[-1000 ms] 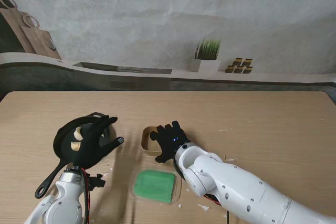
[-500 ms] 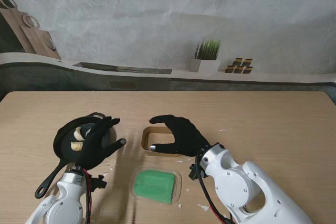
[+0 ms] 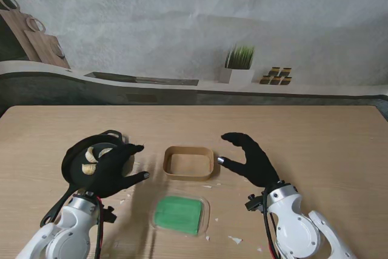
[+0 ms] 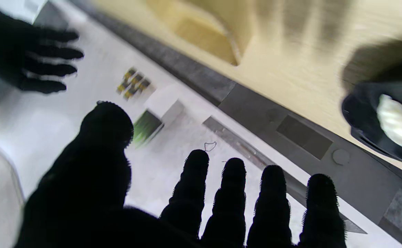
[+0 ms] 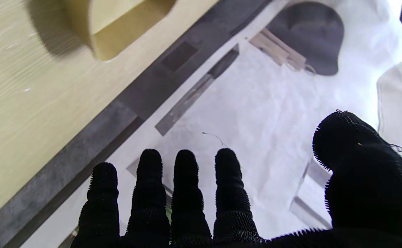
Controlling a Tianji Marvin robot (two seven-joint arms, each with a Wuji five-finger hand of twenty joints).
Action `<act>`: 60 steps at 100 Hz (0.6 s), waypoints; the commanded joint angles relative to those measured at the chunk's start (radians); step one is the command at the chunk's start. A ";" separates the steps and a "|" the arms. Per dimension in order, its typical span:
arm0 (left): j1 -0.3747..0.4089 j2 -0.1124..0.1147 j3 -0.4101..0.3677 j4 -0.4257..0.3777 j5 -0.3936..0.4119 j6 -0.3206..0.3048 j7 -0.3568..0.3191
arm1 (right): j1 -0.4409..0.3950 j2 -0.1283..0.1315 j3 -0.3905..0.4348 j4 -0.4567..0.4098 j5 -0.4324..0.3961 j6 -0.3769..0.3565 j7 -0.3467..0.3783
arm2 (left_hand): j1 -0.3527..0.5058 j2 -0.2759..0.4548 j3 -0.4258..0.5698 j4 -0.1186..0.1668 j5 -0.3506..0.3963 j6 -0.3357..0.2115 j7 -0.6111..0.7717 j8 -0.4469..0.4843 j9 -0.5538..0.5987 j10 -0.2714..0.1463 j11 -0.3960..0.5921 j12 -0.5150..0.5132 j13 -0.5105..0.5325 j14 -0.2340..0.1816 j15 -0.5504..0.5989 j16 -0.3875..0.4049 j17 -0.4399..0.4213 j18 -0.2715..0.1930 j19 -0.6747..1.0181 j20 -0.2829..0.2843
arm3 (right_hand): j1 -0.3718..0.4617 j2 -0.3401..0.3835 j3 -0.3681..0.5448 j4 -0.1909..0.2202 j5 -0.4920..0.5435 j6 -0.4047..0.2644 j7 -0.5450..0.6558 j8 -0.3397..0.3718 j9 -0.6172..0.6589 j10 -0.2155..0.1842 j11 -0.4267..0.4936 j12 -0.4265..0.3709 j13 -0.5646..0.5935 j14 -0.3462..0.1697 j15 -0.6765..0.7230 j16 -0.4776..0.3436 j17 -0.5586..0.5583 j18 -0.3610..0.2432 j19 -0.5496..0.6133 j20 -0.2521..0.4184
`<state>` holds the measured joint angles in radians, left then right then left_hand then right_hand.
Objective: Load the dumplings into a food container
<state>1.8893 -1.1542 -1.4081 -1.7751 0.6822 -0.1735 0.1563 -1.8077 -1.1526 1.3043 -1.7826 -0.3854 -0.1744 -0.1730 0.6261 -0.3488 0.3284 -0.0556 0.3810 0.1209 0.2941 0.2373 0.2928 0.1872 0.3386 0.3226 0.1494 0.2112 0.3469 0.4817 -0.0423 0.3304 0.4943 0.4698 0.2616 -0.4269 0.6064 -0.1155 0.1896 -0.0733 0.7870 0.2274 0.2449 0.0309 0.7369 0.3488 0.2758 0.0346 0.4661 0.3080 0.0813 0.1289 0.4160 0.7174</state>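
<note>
The brown food container (image 3: 188, 162) sits empty at the table's centre, between both hands. The green lid (image 3: 178, 214) lies nearer to me. The left hand (image 3: 111, 168), fingers spread and holding nothing, hovers over the black pan (image 3: 74, 161) carrying the dumplings (image 3: 92, 154). The right hand (image 3: 251, 160), likewise empty with fingers apart, stands right of the container. White crumbs (image 3: 234, 239) dot the wooden table (image 3: 315, 144); a potted plant (image 3: 239, 63) is printed on the backdrop beyond.

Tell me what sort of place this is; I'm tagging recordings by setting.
Probably a mock kitchen set, not a real one: a light wooden table stands before a printed backdrop showing a counter and potted grass. On the table are a black frying pan of dumplings and a brown paper food container.
</note>
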 commanded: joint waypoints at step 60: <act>-0.181 0.139 -0.227 0.107 0.485 -0.148 -0.332 | -0.005 0.000 0.044 0.017 -0.019 -0.039 0.002 | 0.004 -0.282 0.445 -0.017 0.050 -0.057 0.144 0.060 0.112 -0.079 0.086 0.061 0.135 -0.068 0.126 0.056 0.017 -0.051 0.279 -0.015 | 0.034 -0.013 -0.039 0.032 0.053 -0.025 -0.012 0.013 0.043 0.010 0.024 0.013 0.013 0.010 0.028 0.023 0.005 -0.002 0.017 0.044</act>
<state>1.7426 -1.0226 -1.6503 -1.6958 1.1811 -0.3231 -0.1735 -1.8106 -1.1436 1.3534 -1.7675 -0.3927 -0.2106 -0.1720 0.6312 -0.5817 0.7274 -0.0555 0.4460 0.0672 0.4140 0.2771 0.4264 0.1217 0.4307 0.4018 0.2661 0.1554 0.4876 0.5565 -0.0185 0.2865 0.7512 0.4701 0.2723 -0.4271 0.5962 -0.1155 0.2372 -0.0736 0.7775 0.2288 0.2679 0.0351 0.7451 0.3542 0.2762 0.0459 0.4849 0.3183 0.0854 0.1287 0.4181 0.7392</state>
